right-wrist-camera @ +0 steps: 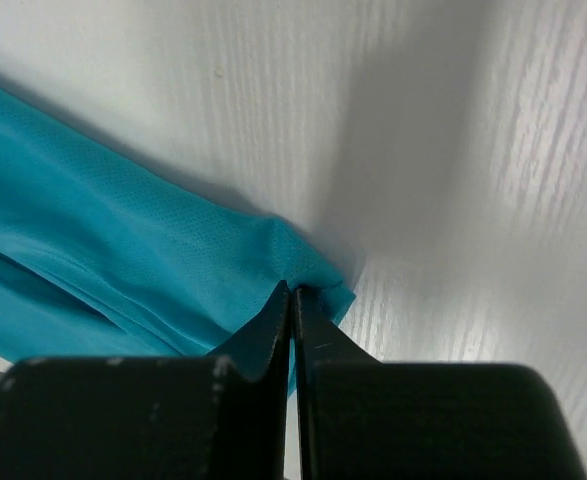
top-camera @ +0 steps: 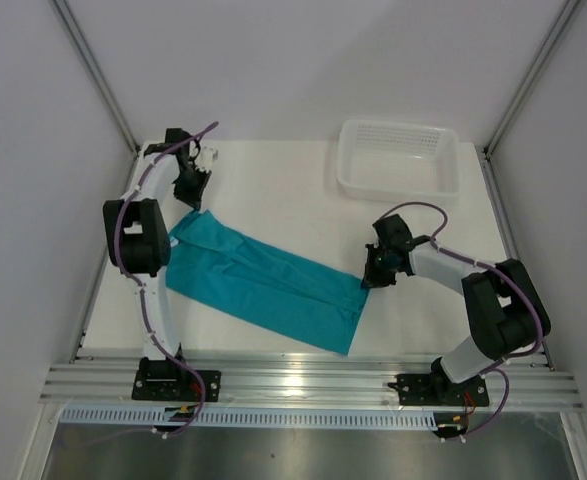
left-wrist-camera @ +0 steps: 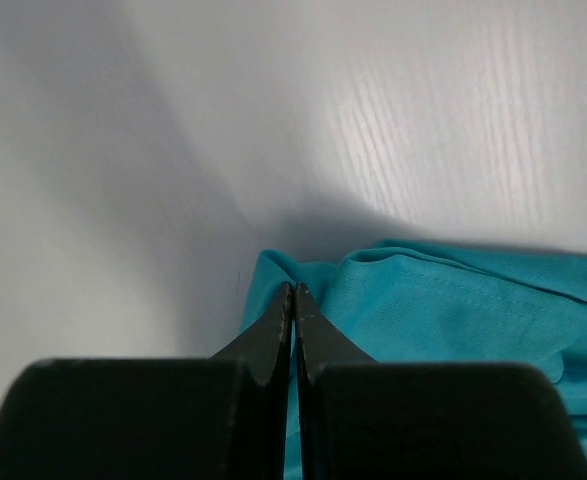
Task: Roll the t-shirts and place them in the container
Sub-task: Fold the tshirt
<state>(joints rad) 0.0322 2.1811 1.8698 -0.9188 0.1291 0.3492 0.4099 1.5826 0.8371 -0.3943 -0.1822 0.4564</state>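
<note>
Teal shirt [top-camera: 263,285] is folded into a long band and lies flat on the white worktop [top-camera: 273,180], running diagonally from far-left down to near-right.

The left end effector [top-camera: 195,200] sits at the band's far-left corner. In the left wrist view its fingers [left-wrist-camera: 273,330] are pressed tight together with the bunched corner of the shirt [left-wrist-camera: 443,300] pinched at the tips. The left arm's elbow hangs over that end of the band, close to the worktop's left edge, so not much room on that side.

Middle has the most space: bare white surface on the far side of the band. The near long edge angles toward the front rail [top-camera: 313,380], with only a thin strip of worktop at its near-right corner.

The right end effector [top-camera: 366,280] is at the band's far-right corner, fingers [right-wrist-camera: 318,345] together and clamped on the puckered tip of fabric [right-wrist-camera: 123,240].

The white basket [top-camera: 443,135] sits in the far-right corner, well apart from the shirt, with bare worktop between them.
</note>
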